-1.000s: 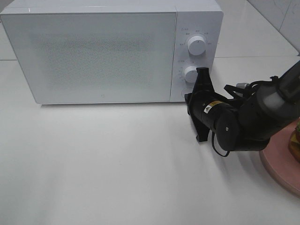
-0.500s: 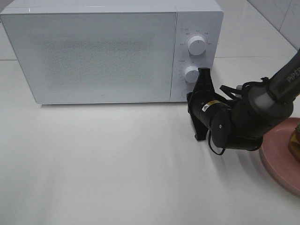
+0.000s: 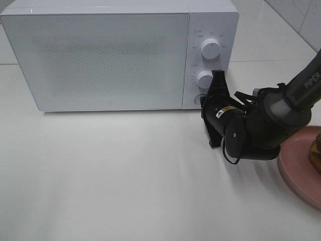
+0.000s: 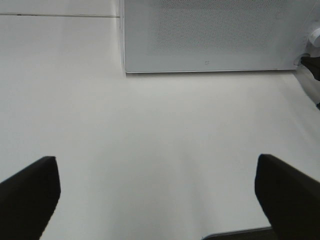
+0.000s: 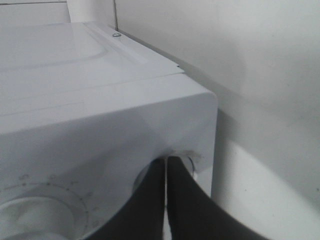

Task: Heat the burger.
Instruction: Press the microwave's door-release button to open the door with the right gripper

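The burger (image 3: 317,155) shows only as a sliver at the right edge of the exterior view, on a round pink plate (image 3: 296,168). The white microwave (image 3: 105,60) stands at the back with its door closed. My right gripper (image 3: 204,100) is shut and empty, its tips against the round button at the bottom of the control panel. In the right wrist view the shut gripper (image 5: 166,162) touches that button (image 5: 187,161), beside a dial (image 5: 30,215). My left gripper (image 4: 160,195) hangs open over bare table, well short of the microwave (image 4: 210,35).
Two white dials (image 3: 209,48) sit one above the other on the microwave's panel, the lower one (image 3: 204,79) just above my right gripper. The right arm (image 3: 261,128) lies between the microwave and the plate. A tiled wall stands at the far right.
My right gripper has edged a little towards the microwave panel, and more of the plate shows behind the arm. The left gripper has stayed open.
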Controlling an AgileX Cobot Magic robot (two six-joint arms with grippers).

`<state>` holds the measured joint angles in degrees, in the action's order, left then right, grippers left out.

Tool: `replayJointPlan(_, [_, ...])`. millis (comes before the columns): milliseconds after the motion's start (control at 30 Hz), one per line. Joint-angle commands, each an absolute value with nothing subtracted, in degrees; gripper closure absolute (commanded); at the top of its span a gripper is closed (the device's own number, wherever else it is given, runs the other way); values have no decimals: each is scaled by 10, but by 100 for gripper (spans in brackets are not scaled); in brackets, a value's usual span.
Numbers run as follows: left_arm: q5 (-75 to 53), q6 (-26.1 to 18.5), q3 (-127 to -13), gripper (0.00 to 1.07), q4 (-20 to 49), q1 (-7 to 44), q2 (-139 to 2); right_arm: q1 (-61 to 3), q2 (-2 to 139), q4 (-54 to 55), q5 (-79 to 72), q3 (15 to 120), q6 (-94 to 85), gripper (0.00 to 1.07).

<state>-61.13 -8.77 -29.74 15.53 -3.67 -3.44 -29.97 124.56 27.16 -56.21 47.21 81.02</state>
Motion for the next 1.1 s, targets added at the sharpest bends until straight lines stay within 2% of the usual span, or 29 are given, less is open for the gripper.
replayJointPlan(33, [-610, -89, -296, 9, 154, -34, -33, -295, 1240, 273, -598, 479, 806, 107])
replayJointPlan(700, [-610, -89, -296, 9, 154, -34, -33, -295, 1240, 272, -657, 522, 808, 107])
replayJointPlan(1100, [-610, -89, -296, 9, 154, -34, -33, -295, 1240, 308, -650, 605, 729, 107])
